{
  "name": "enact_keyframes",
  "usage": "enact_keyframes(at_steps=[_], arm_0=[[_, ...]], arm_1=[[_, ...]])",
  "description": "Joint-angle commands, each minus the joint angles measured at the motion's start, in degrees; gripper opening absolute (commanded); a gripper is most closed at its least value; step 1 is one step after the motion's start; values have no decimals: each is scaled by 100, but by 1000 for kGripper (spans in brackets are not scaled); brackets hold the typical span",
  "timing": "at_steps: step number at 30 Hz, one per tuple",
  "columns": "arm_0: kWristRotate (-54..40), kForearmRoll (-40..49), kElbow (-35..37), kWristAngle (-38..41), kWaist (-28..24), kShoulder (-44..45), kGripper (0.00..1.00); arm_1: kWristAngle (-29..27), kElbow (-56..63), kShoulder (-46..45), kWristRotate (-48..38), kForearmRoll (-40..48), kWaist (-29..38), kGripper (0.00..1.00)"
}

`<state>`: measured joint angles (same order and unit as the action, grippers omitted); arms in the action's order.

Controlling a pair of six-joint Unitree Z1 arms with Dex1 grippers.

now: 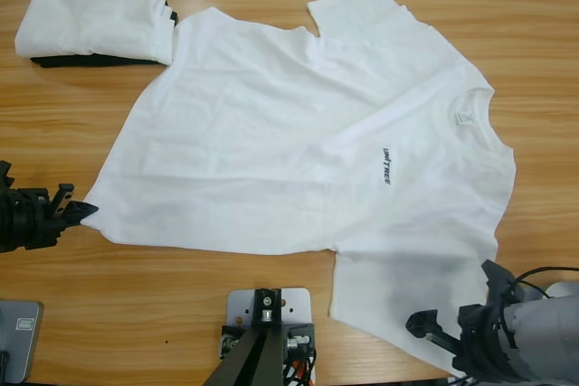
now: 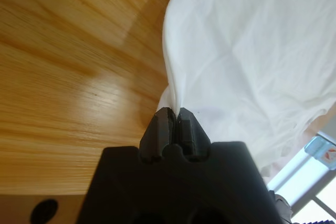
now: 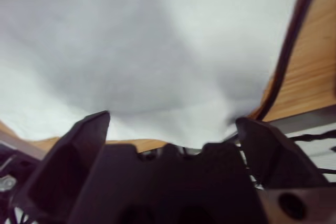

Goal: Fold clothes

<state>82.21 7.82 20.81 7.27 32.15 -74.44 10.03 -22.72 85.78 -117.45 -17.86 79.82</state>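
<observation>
Your right gripper (image 3: pixel 173 124) stands with its black jaws spread wide at six o'clock, white T-shirt (image 3: pixel 157 51) cloth filling the frame from nine through one o'clock, and wooden table (image 3: pixel 315 66) showing past a dark cable (image 3: pixel 286 51) at three o'clock.

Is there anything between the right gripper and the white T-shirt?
No. In the right wrist view the right gripper has open jaws right at the T-shirt's edge, nothing between. The high view agrees.

High view straight down on wooden table (image 1: pixel 271 305), both wrist views close, low, sharing white T-shirt (image 1: pixel 298 142).
</observation>
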Motion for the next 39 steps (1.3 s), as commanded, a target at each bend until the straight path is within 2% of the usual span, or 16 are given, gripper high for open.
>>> enact_keyframes(at_steps=[1,2,4,5,14,21,26,29,39], arm_0=[[-74,-116,28,175,-19,-264,0],[-74,-130,28,185,-21,-273,0],[-74,-163,28,187,-21,-273,0],[-74,-167,23,187,-22,-273,0],[-74,-167,-14,187,-21,-241,0],[-76,-167,16,187,-21,-260,0],[-83,-167,19,187,-19,-311,0],[-83,-167,7,187,-24,-317,0],[-83,-167,-51,187,-21,-360,0]], arm_1=[[-256,136,260,205,340,69,543],[-286,152,238,252,373,69,431],[-300,238,204,296,512,69,17],[-294,267,210,316,554,69,0],[-370,314,211,453,688,69,0],[-447,296,139,549,401,69,0],[-788,228,-186,817,-297,69,0],[-1020,189,-365,838,-295,69,0],[-1284,196,-1033,697,-59,69,0]])
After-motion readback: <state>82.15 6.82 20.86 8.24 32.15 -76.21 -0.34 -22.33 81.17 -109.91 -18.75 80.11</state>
